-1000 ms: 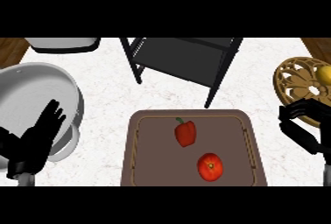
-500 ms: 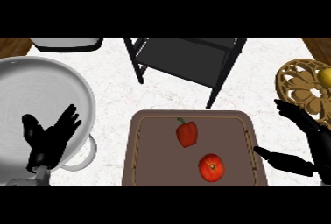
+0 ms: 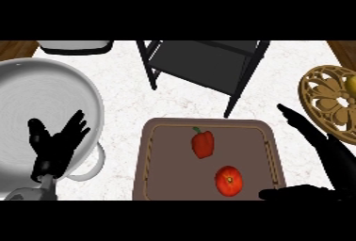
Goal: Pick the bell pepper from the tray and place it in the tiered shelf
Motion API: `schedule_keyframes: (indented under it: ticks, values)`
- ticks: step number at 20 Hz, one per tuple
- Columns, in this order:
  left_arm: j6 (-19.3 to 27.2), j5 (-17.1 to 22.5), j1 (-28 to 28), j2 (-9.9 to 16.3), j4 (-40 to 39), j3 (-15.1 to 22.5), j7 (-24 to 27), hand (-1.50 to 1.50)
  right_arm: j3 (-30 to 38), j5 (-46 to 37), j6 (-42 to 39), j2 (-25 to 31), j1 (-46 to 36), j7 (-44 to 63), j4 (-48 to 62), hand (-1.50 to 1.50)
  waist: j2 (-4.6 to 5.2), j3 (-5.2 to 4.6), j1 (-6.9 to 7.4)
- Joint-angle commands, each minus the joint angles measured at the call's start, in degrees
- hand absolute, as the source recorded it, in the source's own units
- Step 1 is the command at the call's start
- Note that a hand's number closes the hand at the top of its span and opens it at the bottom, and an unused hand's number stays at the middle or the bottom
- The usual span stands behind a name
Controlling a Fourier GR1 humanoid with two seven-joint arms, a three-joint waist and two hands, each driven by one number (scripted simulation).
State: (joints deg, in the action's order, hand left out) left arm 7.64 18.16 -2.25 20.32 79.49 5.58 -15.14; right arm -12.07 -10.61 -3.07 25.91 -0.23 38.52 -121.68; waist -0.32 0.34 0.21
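Observation:
A red bell pepper [image 3: 203, 144] with a green stem lies on the brown tray [image 3: 161, 164], near its middle. Below and right of it on the same tray sits a round red tomato [image 3: 229, 180]. The black tiered shelf [image 3: 203, 61] stands behind the tray at the top centre. My right hand [image 3: 323, 150] is open at the tray's right edge, fingers stretched up and thumb spread low toward the tomato. My left hand [image 3: 57, 143] is open, fingers up, over the white bowl at the left, well away from the tray.
A large white bowl [image 3: 42, 108] fills the left side. A gold openwork basket [image 3: 335, 102] holding a yellow fruit [image 3: 351, 84] stands at the right edge. A white dish [image 3: 75, 45] shows at the top left. The counter is white marble.
My right hand has spread open and moved in toward the tray's right edge. My left hand has risen slightly over the bowl. Pepper and tomato have not moved.

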Motion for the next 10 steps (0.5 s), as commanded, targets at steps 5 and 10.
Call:
schedule_keyframes:
  ticks: [5,10]
  values:
    - [-1.37,-0.13,0.25,0.08,-1.67,-1.57,-0.01,0.0,-12.63,-14.63,1.29,-8.15,-15.16,28.17,0.06,-1.5,0.25,-0.46,0.41]
    - [-0.28,-1.12,0.8,-3.11,-2.11,0.05,0.19,0.0,-13.72,-20.46,-0.25,-12.74,-24.3,32.12,12.39,-1.5,0.36,-0.45,0.58]
